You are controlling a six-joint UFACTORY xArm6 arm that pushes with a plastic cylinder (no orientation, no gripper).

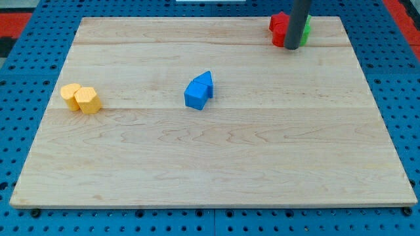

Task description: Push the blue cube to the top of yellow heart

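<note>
A blue cube (195,96) sits near the middle of the wooden board (216,164), with a second blue block (206,82) touching it just above and to its right. Two yellow blocks lie at the view's left: a rounded one (69,95) and another (88,100) touching it; which is the heart I cannot tell. My tip (292,48) is at the view's top right, far from the blue cube, standing right in front of a red block (280,29) and a green block (306,30).
The red and green blocks cluster at the board's top right edge, partly hidden by the rod. A blue pegboard (20,131) surrounds the board on all sides.
</note>
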